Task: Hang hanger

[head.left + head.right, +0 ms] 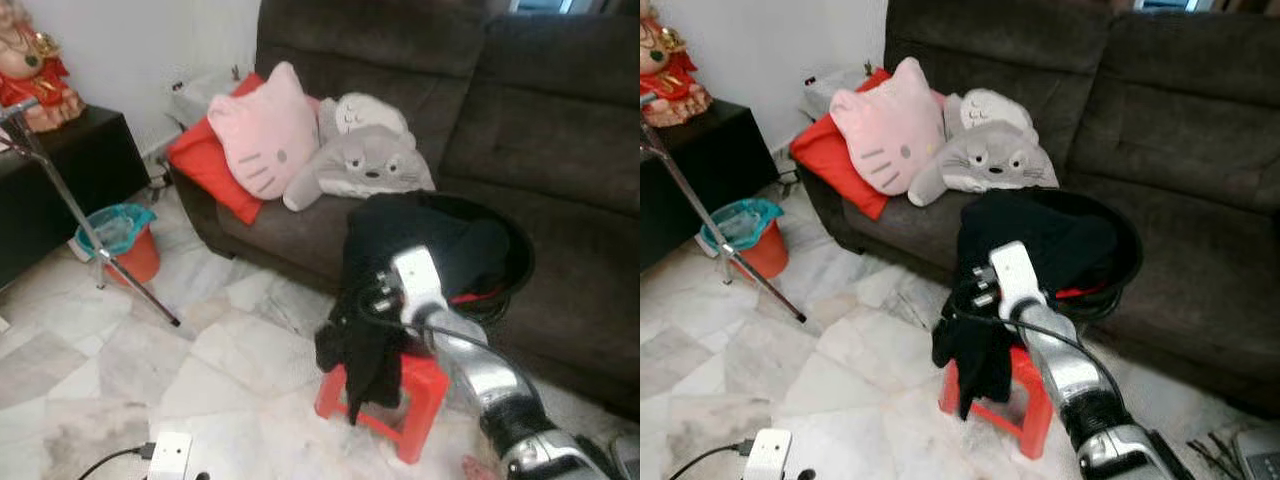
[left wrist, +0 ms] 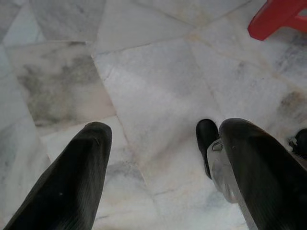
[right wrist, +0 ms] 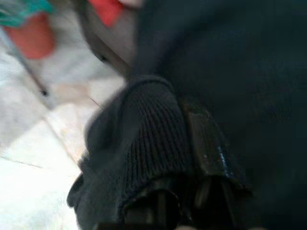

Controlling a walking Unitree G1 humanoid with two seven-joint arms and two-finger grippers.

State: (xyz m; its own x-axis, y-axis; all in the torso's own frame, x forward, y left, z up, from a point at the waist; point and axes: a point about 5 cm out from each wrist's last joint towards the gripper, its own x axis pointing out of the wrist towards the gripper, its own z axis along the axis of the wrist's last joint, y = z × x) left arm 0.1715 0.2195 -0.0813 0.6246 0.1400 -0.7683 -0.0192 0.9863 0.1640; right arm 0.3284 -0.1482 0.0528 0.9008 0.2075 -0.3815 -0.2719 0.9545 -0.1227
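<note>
The right gripper (image 3: 192,143) has its fingers clenched on a black garment (image 1: 1030,250) draped from a basket over a red stool (image 1: 420,390) near the sofa (image 1: 560,130). The left gripper (image 2: 163,163) hangs released over the marble floor (image 2: 158,81). No hanger can be made out.

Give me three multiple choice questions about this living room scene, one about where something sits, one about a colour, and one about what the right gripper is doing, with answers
1. Where is the basket of dark clothes?
A. on the red stool in front of the sofa
B. on the sofa cushions
C. on the black cabinet

2. What colour is the cat-face cushion?
A. grey
B. pink
C. teal

3. What is the right gripper doing?
A. hanging open over the floor
B. shut on a black garment
C. holding a pillow

Answers:
1 A: the basket stands on the red stool, before the sofa.
2 B: the cat-face cushion is pink, beside a grey plush.
3 B: the right gripper has its fingers closed on the black garment.
</note>
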